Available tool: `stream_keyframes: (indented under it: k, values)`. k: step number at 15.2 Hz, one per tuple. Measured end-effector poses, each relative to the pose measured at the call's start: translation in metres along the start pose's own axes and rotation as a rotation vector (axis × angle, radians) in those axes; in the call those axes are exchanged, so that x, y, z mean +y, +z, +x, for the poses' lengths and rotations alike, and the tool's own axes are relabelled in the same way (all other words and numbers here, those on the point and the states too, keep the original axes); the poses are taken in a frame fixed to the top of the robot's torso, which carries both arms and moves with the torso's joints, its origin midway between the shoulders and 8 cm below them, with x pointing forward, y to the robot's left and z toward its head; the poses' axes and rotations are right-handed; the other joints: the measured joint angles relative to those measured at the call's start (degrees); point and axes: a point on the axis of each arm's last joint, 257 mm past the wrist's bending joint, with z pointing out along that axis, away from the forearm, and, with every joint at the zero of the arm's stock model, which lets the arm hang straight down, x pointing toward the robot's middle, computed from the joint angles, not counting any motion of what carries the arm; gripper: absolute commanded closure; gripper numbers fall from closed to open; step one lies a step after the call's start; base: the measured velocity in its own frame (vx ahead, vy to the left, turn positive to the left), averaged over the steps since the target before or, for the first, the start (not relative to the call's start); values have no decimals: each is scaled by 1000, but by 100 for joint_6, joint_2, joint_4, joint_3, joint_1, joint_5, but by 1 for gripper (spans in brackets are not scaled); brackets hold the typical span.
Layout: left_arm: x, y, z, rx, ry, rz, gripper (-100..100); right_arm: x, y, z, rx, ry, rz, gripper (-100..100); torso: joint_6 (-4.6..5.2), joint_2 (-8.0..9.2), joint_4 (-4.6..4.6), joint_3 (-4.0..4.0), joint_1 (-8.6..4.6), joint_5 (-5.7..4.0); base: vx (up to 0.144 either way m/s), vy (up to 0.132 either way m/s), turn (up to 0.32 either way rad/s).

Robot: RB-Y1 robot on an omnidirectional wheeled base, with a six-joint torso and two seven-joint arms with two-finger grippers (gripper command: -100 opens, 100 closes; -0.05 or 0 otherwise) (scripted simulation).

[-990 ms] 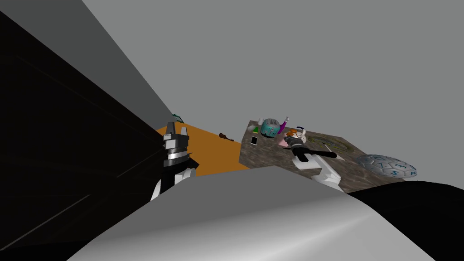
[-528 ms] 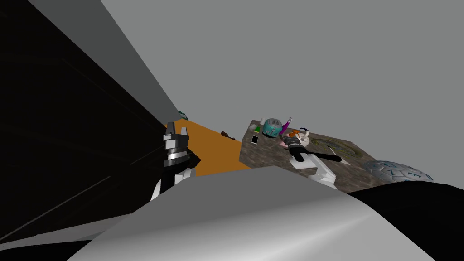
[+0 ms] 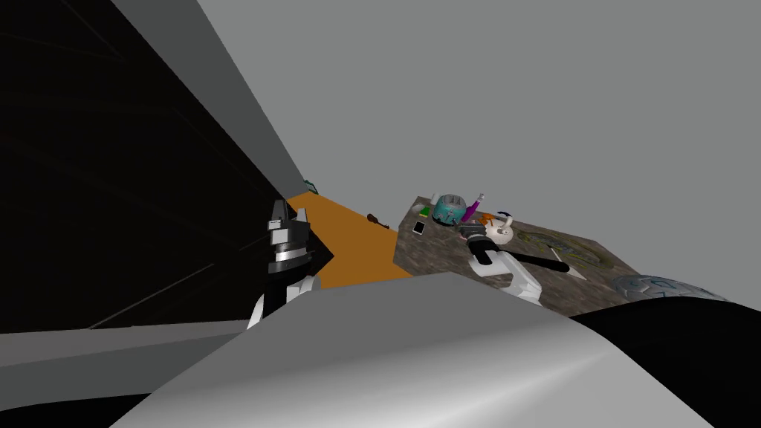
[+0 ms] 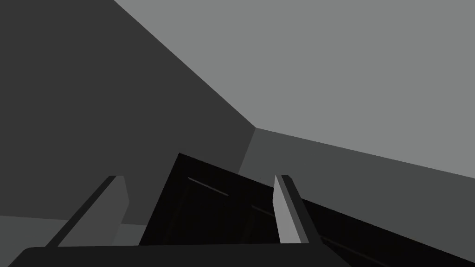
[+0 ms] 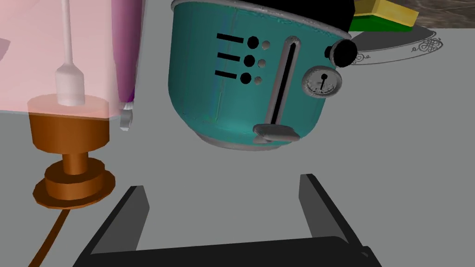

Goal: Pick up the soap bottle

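The right gripper (image 5: 222,183) is released, its two fingers wide apart with nothing between them; straight beyond the gap stands a teal toaster (image 5: 246,88) with a grey lever and a dial. The soap bottle (image 5: 51,51), pale pink and see-through with an orange-brown pump head (image 5: 69,153), is off past the outer side of one finger, near the gripper but untouched; a purple bottle (image 5: 127,46) stands between it and the toaster, just beside the pink body. Past the toaster's far side a green and yellow block (image 5: 382,14) lies next to a grey plate (image 5: 408,41) with an ornate rim.

In the head view these things cluster just right of centre, on a counter (image 3: 446,260) with a brown mottled top; a white smartphone (image 3: 420,227) lies flat on it near the toaster; a grey patterned ball (image 3: 654,286) sits at the lower right. An orange floor (image 3: 349,249) runs left of the counter, with a small brown object (image 3: 375,221) on it. The left gripper (image 3: 290,210) is raised left of centre, against a black area (image 3: 111,186), well apart from the counter; its fingers are also released and hold nothing.
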Motion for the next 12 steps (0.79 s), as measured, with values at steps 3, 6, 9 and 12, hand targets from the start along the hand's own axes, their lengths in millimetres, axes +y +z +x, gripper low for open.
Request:
stream_keyframes:
  k: [3,6,9,12]
  values:
    - [0,0,0,0,0,0,0,11,-2,-5,-9,-55,-10,-100,-1,7,1,4,1,0,-86,-36,136]
    - [0,0,0,0,0,0,0,20,-4,-10,-20,-109,-20,-100,1,4,1,3,-6,-1,-77,-51,144]
    - [0,0,0,0,0,0,0,31,-6,-15,-33,-167,-31,-100,0,3,1,2,-5,-1,-75,-45,125]
    - [0,0,0,0,0,0,0,43,-8,-21,-50,-235,-43,-100,-3,6,1,3,-12,-3,-93,-64,183]
